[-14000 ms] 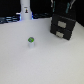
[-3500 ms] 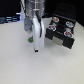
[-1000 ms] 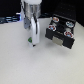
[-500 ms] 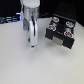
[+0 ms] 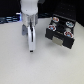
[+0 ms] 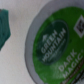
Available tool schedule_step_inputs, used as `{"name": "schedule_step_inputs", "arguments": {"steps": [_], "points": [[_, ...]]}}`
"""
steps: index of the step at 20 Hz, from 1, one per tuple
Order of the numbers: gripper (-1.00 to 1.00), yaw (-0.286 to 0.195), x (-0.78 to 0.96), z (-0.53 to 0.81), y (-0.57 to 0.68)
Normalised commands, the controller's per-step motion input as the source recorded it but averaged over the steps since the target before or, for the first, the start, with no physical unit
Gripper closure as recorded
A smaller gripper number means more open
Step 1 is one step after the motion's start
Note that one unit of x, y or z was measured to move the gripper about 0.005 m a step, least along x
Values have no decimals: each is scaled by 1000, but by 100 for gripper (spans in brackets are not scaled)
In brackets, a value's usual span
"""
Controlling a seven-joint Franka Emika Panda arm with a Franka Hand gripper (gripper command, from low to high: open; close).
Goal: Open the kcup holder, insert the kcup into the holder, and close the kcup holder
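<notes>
The kcup holder (image 5: 62,31) is a black box at the exterior view's right. Its drawer is pulled out, and round pods sit in the tray slots. My gripper (image 5: 31,48) points down at the white table, to the left of the holder. In the exterior view the kcup is hidden behind the fingers. In the wrist view the kcup's bright green round top (image 6: 56,46) with its pale rim fills most of the picture, very close to the camera. The frames do not show whether the jaws are open or shut on it.
A blurred teal-green shape (image 6: 5,27) sits at the edge of the wrist view beside the kcup. Dark equipment (image 5: 10,20) stands along the back of the white table (image 5: 30,70). The open drawer front (image 5: 61,41) juts towards the gripper.
Fourteen seconds ago the kcup stood alone on the table and the holder was shut. Now the drawer is open. In the last second the gripper has stayed low over the kcup's spot.
</notes>
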Motion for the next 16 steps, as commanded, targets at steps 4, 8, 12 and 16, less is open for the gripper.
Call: {"name": "schedule_step_inputs", "arguments": {"steps": [4, 8, 12, 16], "points": [[-100, 0, -26, 121, 244], [100, 0, -42, 64, 159], [100, -2, 74, 494, 176], [100, 18, 176, 842, 386]]}}
